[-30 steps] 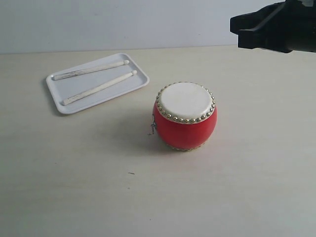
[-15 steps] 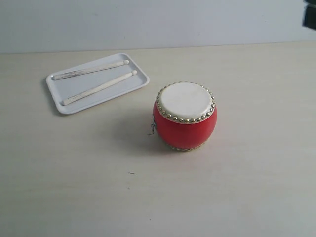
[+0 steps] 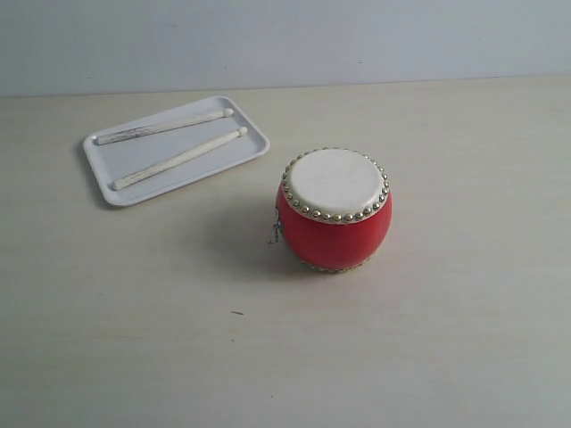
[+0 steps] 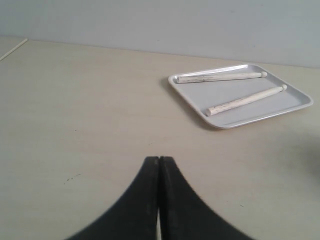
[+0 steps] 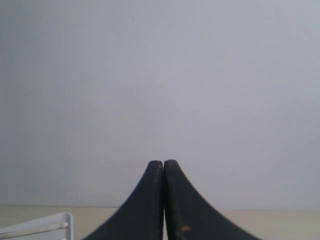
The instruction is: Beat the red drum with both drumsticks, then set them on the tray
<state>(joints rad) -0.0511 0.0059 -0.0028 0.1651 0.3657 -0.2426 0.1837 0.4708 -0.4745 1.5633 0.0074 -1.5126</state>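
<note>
The red drum [image 3: 335,211] stands upright near the table's middle, its cream skin ringed with gold studs. Two off-white drumsticks [image 3: 165,127] [image 3: 180,158] lie side by side in the white tray [image 3: 248,153] at the back left; the left wrist view shows the same sticks [image 4: 220,77] [image 4: 247,100] in the tray [image 4: 295,107]. My left gripper [image 4: 159,159] is shut and empty, hovering over bare table short of the tray. My right gripper [image 5: 163,162] is shut and empty, facing the wall, with a tray corner [image 5: 64,218] low in its view. Neither arm shows in the exterior view.
The pale wooden table [image 3: 446,357] meets a plain light wall [image 3: 285,40] behind. A thin pale strip [image 4: 12,50] lies at the table's far edge in the left wrist view.
The right arm, seen at the upper right of the exterior view a second ago, has withdrawn out of frame. Drum, sticks and tray have not moved.
</note>
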